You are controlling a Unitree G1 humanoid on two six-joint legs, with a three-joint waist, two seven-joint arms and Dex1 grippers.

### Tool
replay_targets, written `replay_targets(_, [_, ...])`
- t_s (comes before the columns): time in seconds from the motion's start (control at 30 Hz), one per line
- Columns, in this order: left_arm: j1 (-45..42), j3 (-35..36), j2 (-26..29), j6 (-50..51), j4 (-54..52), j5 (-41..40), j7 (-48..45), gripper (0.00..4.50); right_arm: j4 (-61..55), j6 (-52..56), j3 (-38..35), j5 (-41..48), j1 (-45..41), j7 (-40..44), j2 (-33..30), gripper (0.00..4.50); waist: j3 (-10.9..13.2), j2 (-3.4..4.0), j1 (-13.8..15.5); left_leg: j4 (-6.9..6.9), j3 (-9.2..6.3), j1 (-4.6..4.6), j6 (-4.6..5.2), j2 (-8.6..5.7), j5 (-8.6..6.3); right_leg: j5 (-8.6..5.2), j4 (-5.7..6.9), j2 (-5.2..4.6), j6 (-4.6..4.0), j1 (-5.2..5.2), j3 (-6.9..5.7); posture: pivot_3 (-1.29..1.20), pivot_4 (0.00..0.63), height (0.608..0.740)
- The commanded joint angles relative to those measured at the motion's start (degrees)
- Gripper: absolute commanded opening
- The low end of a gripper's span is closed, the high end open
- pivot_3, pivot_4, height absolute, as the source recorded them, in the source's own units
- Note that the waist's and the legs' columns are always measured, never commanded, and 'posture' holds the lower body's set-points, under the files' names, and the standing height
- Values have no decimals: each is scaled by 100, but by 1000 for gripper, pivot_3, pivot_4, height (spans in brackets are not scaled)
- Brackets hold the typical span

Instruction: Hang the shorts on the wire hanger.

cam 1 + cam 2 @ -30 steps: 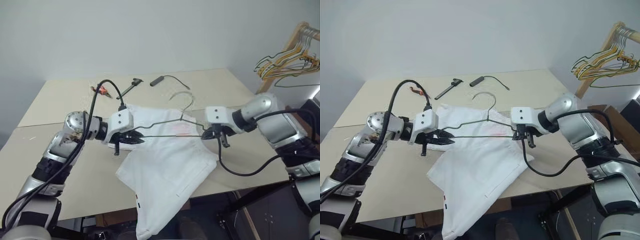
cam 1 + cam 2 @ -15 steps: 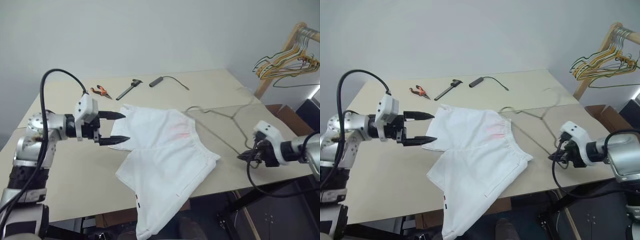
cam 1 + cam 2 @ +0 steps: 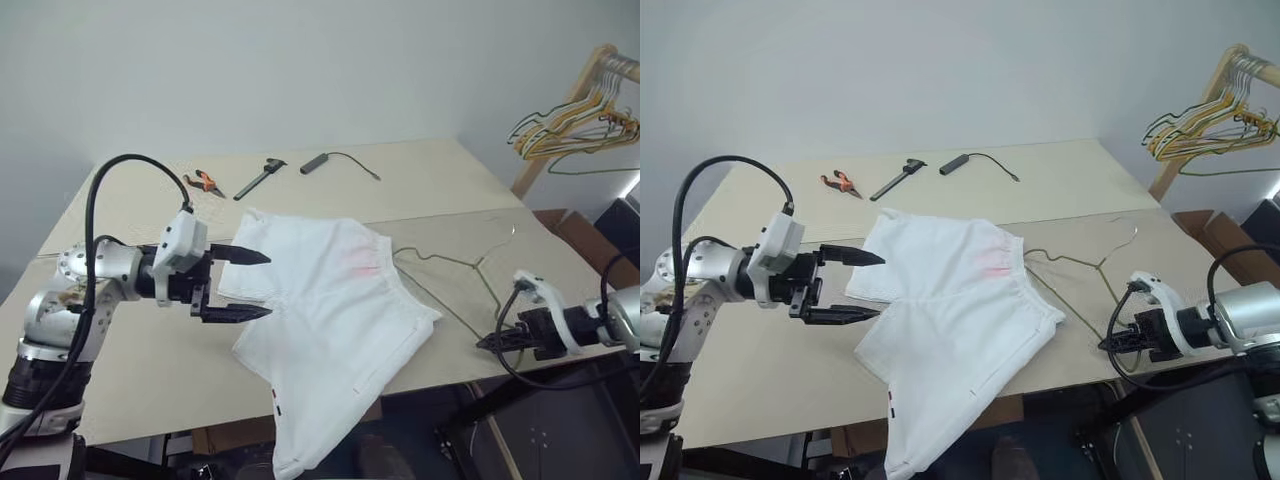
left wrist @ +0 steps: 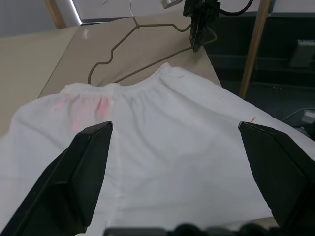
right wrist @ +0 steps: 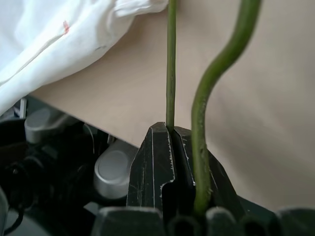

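Beige tabletop (image 3: 130, 350) carries your shorts (image 3: 330, 310) half over its front edge, left gripper (image 3: 243, 285) gaping beside them, right gripper (image 3: 497, 342) pinching the wire hanger (image 3: 450, 275) by one corner, so it may twist loose.

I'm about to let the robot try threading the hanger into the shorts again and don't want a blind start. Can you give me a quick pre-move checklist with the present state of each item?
1. Right gripper clamped on the wire hanger: ok, its fingers are shut on the wire at the table's near edge.
2. Left gripper free to grasp: ok, fingers wide apart, holding nothing.
3. Shorts inside the hanger: not ok, the hanger lies beside the waistband, outside the cloth.
4. Shorts fully supported: not ok, one leg hangs over the table's front edge.
5. Waistband reachable: ok, it faces the hanger, uncovered.
6. Tools away from the work: ok, they lie at the far side.
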Motion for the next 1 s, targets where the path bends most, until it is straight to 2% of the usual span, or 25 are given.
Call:
replay_targets(0.03, [30, 222, 135, 26, -258, -167, 56, 4469, -148, -240, 76, 165, -20, 399, -208, 0, 0, 0, 32, 1, 0, 1, 0, 0, 0, 0, 0, 0, 0, 0, 0, -82, 0, 740])
replay_targets(0.23, [180, 259, 184, 11, -395, -204, 92, 4469, -788, -324, 110, 492, 510, 901, -671, 0, 0, 1, 132, -2, 2, 4, 0, 1, 0, 0, 1, 3, -1, -2, 1, -58, 0, 740])
replay_targets(0.4, [332, 300, 278, -27, -454, -250, 15, 4469, -1262, -291, 27, 720, 930, 854, -838, 0, 0, 0, 226, 0, 7, 6, 0, 4, -1, 0, -1, 2, 0, 0, 2, -57, 0, 740])
replay_targets(0.7, [222, 154, 301, -163, -372, -182, -57, 4469, 638, -376, 713, -30, -717, 206, 295, 0, -1, 0, 279, 6, 28, 24, -3, 2, 2, 7, -3, 15, -12, 8, 7, -38, 0, 740])
replay_targets(0.87, [255, 138, 329, -185, -435, -178, -37, 4469, 872, -728, 1295, -287, -1054, 720, 438, 0, -1, 1, 308, 4, 24, 3, -1, 0, 0, 7, -4, 15, -11, -6, 6, -38, 0, 740])
replay_targets(1.0, [378, 220, 372, -187, -534, -205, 14, 4469, 1620, -730, 1515, -565, -1453, 709, 746, 0, -1, 1, 332, 4, 23, -2, 1, 1, -2, 8, -5, 15, -11, -9, 4, 6, 0, 740])
